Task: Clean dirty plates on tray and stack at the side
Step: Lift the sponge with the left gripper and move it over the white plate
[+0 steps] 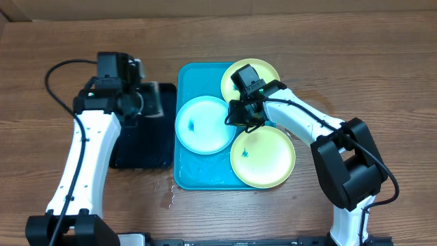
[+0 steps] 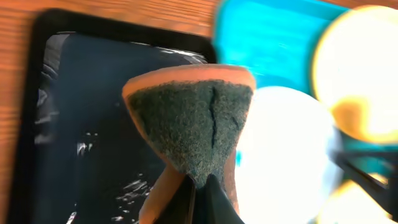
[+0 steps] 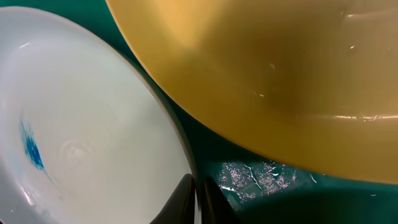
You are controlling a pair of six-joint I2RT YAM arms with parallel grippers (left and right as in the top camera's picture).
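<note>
Wood-grain table [image 1: 341, 55] fills the overhead view, with cardboard along its far edge. At the middle sits the tray [image 1: 186, 82], turquoise, long side running away from the robot. All three plates are on it. The blue plate [image 1: 203, 124] lies on the left half and has a small dark blue smudge [image 3: 31, 146] left of its centre. One yellow plate [image 1: 270, 72] sits at the far right corner, its rim overhanging the tray's edge. The other yellow plate [image 1: 266, 158] lies at the near right, also hanging over the rim, with a tiny blue mark on its left part.

The right gripper [image 3: 196, 199] is down in the gap where the three plates meet. Its fingers are pinched close together, and the blue plate's right rim runs in between them, so it grips that plate by the edge. In the wrist view a yellow plate's upper face looms just above, over wet turquoise.

Just left of the tray lies a black tray [image 1: 140, 147], its bottom streaked with water. Over its far right part the left gripper [image 2: 199, 202] is clamped on a sponge [image 2: 189, 124], orange with a dark green scouring face, squeezed narrow at the fingers and flaring wide above them. The sponge hangs clear of the plates. A wet patch [image 1: 167, 195] marks the table by the tray's near left corner
</note>
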